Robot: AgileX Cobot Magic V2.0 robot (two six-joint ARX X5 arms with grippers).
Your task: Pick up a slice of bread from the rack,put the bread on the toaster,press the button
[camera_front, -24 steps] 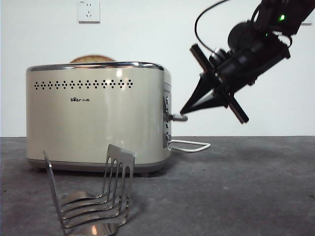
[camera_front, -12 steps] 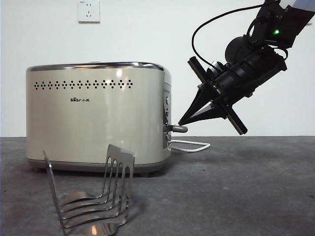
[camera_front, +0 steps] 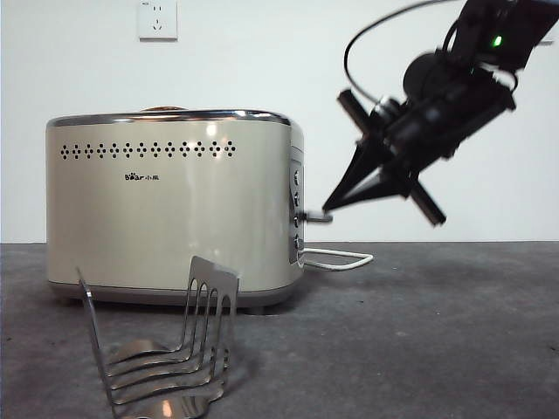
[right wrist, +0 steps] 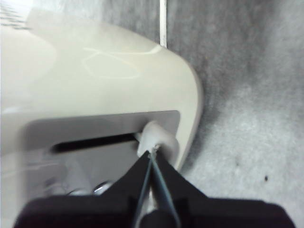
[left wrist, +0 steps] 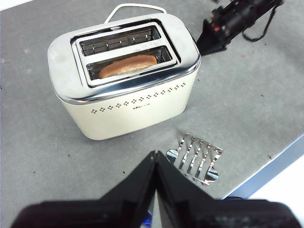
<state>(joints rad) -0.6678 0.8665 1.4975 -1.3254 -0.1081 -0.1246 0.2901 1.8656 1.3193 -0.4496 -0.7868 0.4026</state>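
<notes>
Front view: the toaster (camera_front: 170, 208) bore a dark "Bear" logo (camera_front: 140, 177) and stood on a grey table (camera_front: 419, 332) before a white wall with a socket (camera_front: 157, 19); the rack (camera_front: 166, 349) stood in front. The right gripper (camera_front: 328, 206), jaws together, met the lever (camera_front: 313, 217).

Left wrist view: the left gripper (left wrist: 155, 154) hung above, jaws pressed together; the bread (left wrist: 127, 66) sat in a slot.

Right wrist view: the shut tips touched the lever.

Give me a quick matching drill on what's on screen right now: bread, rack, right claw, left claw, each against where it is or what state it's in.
Things:
1. slice of bread
2. rack
3. right claw
4. left claw

States:
A. shut, high above the table, holding nothing
B. holds no bread, in front of the toaster
C. shut, tips at the side lever
D. sunk in a toaster slot

Pairs: 1-D, 2-B, 3-C, 4-A
</notes>
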